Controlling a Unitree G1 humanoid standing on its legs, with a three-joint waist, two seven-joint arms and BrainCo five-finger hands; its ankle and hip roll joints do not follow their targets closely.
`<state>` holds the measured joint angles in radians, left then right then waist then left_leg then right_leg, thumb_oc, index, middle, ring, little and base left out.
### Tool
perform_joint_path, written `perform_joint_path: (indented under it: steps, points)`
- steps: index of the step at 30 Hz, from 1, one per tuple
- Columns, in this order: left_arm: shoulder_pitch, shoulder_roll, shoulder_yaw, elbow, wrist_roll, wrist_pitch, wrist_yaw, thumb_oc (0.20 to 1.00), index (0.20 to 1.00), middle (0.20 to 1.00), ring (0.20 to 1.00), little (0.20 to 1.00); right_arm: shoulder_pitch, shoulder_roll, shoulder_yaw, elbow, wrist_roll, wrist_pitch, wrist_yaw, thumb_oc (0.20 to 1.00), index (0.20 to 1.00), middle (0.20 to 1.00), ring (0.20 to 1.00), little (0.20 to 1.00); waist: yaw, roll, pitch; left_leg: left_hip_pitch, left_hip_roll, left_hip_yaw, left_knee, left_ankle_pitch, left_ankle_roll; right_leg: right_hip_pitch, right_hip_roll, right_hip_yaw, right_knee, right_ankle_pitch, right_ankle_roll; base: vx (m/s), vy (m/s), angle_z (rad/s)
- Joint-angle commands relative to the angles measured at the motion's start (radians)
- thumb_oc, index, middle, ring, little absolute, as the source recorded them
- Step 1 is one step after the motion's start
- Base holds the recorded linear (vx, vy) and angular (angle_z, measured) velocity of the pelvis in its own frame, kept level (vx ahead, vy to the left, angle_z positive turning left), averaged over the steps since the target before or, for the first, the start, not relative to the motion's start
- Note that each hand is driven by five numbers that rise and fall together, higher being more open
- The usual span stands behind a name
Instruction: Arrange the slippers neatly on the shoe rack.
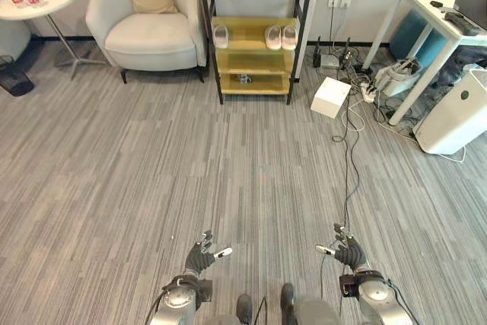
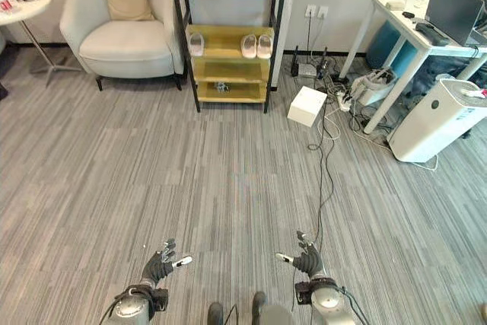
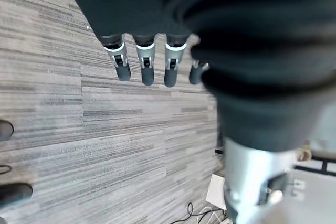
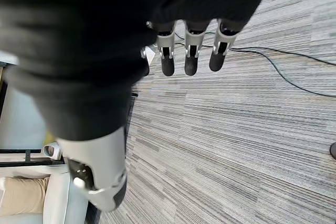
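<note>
Both hands, left hand (image 1: 202,257) & right hand (image 1: 348,252), hang loose, empty; slippers (image 1: 281,36) on shoe rack (image 1: 251,34) shelves (prob. soft, light) — grab sides.

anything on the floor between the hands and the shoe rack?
No. In the left eye view, bare grey striped carpet runs from the left hand and right hand to the wooden black-framed shoe rack. A black cable trails rightward.
</note>
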<state>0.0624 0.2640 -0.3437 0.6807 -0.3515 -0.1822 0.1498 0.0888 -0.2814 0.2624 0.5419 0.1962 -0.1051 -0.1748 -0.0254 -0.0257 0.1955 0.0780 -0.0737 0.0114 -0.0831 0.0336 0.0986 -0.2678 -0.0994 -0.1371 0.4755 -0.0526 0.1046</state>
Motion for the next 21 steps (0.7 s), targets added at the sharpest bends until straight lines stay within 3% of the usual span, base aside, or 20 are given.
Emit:
perform_joint_path:
  steps: [1,3,6,11,14,15,18,21]
  points:
    - [-0.055,0.004,0.042,-0.061,-0.014,-0.042,-0.004,1.000,1.000,1.000,1.000,1.000,-0.043,-0.012,-0.030,-0.076,0.005,-0.035,-0.008,1.000,1.000,1.000,1.000,1.000,0.003,0.017,0.060,0.101,-0.002,-0.040,0.008,-0.218,-0.005,0.141,0.019,-0.048,-0.173,-0.087,0.008,0.21,-0.098,-0.08]
    - [-0.067,0.008,0.047,-0.070,-0.013,-0.044,-0.002,1.000,1.000,1.000,1.000,1.000,-0.049,-0.019,-0.022,-0.070,-0.003,-0.031,-0.012,1.000,1.000,1.000,1.000,1.000,0.007,0.014,0.065,0.117,0.007,-0.026,0.004,-0.225,-0.019,0.157,0.052,-0.056,-0.378,-0.043,0.017,0.23,-0.138,-0.14]
    - [-0.098,0.015,0.048,-0.089,-0.005,-0.051,-0.004,1.000,1.000,1.000,1.000,1.000,-0.049,-0.032,-0.030,-0.081,-0.013,-0.027,-0.016,1.000,1.000,1.000,1.000,1.000,0.001,0.003,0.058,0.136,0.007,-0.019,0.011,-0.260,-0.035,0.168,0.067,-0.031,-0.516,-0.011,0.026,0.31,-0.155,-0.23]
    - [-0.105,-0.011,0.039,-0.105,-0.014,-0.060,0.005,1.000,1.000,1.000,1.000,1.000,-0.030,-0.042,-0.039,-0.103,-0.015,-0.043,-0.011,1.000,1.000,1.000,1.000,1.000,-0.021,0.015,0.025,0.162,0.040,-0.025,0.068,-0.293,-0.071,0.200,0.085,-0.027,-0.481,-0.013,-0.017,0.45,-0.237,0.11]
    - [-0.098,-0.014,0.037,-0.129,-0.043,-0.067,-0.005,1.000,1.000,1.000,1.000,1.000,-0.024,-0.056,-0.037,-0.119,-0.003,-0.057,0.006,1.000,1.000,1.000,1.000,1.000,-0.025,0.023,0.010,0.127,0.059,-0.029,0.214,-0.233,-0.113,0.248,0.107,-0.017,-0.481,-0.055,-0.053,0.40,-0.241,0.34]
    - [-0.100,-0.019,0.035,-0.139,-0.062,-0.066,-0.009,1.000,1.000,1.000,1.000,1.000,-0.028,-0.065,-0.029,-0.125,-0.001,-0.060,0.011,1.000,1.000,1.000,1.000,1.000,-0.018,0.022,0.026,0.053,0.049,-0.046,0.397,-0.165,-0.135,0.284,0.117,-0.006,-0.481,-0.075,-0.078,0.39,-0.258,0.23]
    - [-0.105,-0.019,0.034,-0.135,-0.071,-0.065,-0.007,1.000,1.000,1.000,1.000,1.000,-0.027,-0.070,-0.030,-0.130,0.009,-0.062,0.013,1.000,1.000,1.000,1.000,1.000,-0.012,0.014,0.050,-0.046,0.050,-0.037,0.618,-0.110,-0.160,0.328,0.126,0.001,-0.484,-0.104,-0.104,0.29,-0.181,-0.20]
    - [-0.109,-0.024,0.029,-0.132,-0.076,-0.061,-0.005,1.000,1.000,1.000,1.000,1.000,-0.019,-0.069,-0.034,-0.127,0.021,-0.057,0.010,1.000,1.000,1.000,1.000,1.000,-0.012,-0.003,0.066,-0.130,0.049,0.009,0.612,-0.186,-0.132,0.368,0.110,-0.013,-0.499,-0.124,-0.107,0.26,-0.116,-0.24]
